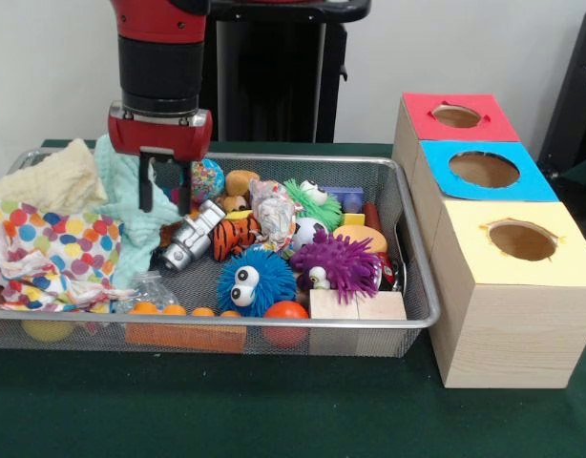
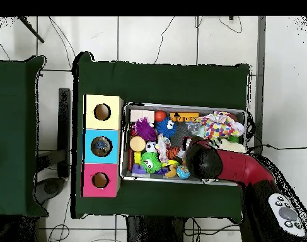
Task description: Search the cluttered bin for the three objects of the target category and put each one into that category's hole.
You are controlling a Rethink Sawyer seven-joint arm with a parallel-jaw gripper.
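- The red and black Sawyer arm hangs over the left half of the cluttered bin (image 1: 408, 239), its gripper (image 1: 165, 188) poised just above the toys, seen from across the tabletop (image 1: 274, 410).
- The 2 dark fingers (image 1: 146, 181) stand apart and released, with nothing between them; they hang in front of a mint-green cloth (image 1: 121, 205) and just above a silver metal can (image 1: 190, 236) that lies tilted among the clutter.
- A see-through plastic bottle (image 1: 152, 289) with wrinkly walls lies at the bin's near left, against the front mesh and partly under a polka-dot cloth (image 1: 45, 248); it sits below and slightly left of the gripper and is not touched by it.
- Any other bottles cannot be made out in the pile from either view.
- A pale yellow cloth (image 1: 50, 176) is heaped over the far left corner.
- Mid-bin, a blue fuzzy ball with googly eyes (image 1: 255, 281), a purple spiky toy (image 1: 345, 262), a green spiky toy (image 1: 312, 202) and a striped tiger toy (image 1: 234, 237) crowd together; an orange ball (image 1: 286, 312) and wooden blocks (image 1: 355, 305) rest along the front wall.
- Just beside the bin's right end stand 3 wooden boxes in a row, each with a round hole in its lid: a red-topped box (image 1: 460, 116) farthest, a blue-topped box (image 1: 484, 170) in the middle and a yellow-topped box (image 1: 522, 243) nearest.
- From overhead, the arm (image 2: 234, 165) reaches in over the bin's end away from the boxes (image 2: 102, 145).
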